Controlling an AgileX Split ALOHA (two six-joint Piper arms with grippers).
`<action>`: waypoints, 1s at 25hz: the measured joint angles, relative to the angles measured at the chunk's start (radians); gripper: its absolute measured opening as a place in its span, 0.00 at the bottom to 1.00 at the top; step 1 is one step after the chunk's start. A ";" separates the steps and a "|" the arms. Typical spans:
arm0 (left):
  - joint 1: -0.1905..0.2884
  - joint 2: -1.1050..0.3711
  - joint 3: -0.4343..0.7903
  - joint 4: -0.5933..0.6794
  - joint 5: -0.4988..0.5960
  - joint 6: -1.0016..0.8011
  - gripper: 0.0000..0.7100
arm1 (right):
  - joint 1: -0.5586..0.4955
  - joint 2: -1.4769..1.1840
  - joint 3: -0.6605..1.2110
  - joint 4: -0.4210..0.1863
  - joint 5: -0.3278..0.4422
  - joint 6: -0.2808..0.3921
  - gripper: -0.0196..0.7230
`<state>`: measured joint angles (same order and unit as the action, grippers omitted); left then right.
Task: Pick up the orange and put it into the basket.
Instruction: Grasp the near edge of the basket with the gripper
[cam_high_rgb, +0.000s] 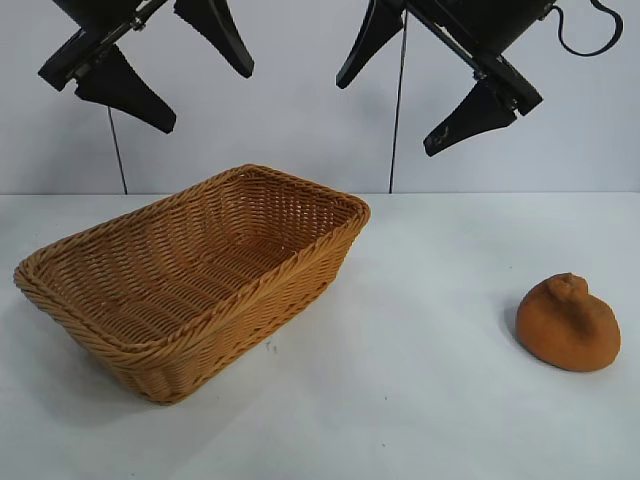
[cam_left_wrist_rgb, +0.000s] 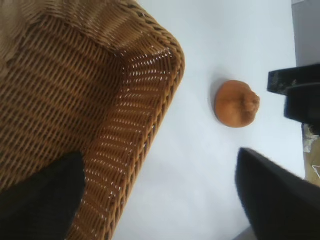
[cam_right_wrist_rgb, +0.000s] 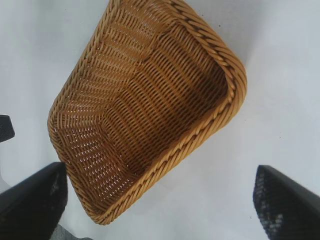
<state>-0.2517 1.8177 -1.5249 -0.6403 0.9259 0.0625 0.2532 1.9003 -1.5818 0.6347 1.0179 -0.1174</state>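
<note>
Both arms hang high above the white table (cam_high_rgb: 420, 420), clear of all items. The left gripper (cam_high_rgb: 165, 70) sits at the exterior view's upper left, above the basket (cam_high_rgb: 300, 270), its black fingers (cam_high_rgb: 125, 90) spread wide with nothing between them. The right gripper (cam_high_rgb: 420, 85) sits at the upper right, above the bare tabletop between basket and fruit, jaws likewise parted wide and empty.

The basket, tan woven wicker with a braided rim, stands on the table left of centre, set at an angle to the table's edge. Its interior holds nothing in any view.

The orange (cam_high_rgb: 568, 323) rests on the table at the far right of the exterior view, well apart from the basket, its knobby top tilted upward. Nothing touches it. The left wrist view shows the same fruit lying beyond the basket's corner, apart from the rim
</note>
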 joint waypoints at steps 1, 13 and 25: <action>0.005 -0.003 0.000 0.000 0.005 -0.001 0.83 | 0.000 0.000 0.000 0.001 0.000 0.000 0.96; 0.105 -0.178 0.103 0.196 0.102 -0.222 0.83 | 0.000 0.000 0.000 0.001 0.000 0.000 0.96; 0.105 -0.287 0.477 0.250 -0.159 -0.606 0.83 | 0.000 0.000 0.000 0.004 0.000 0.000 0.96</action>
<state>-0.1466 1.5304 -1.0477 -0.3900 0.7669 -0.5433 0.2532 1.9003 -1.5818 0.6388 1.0179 -0.1174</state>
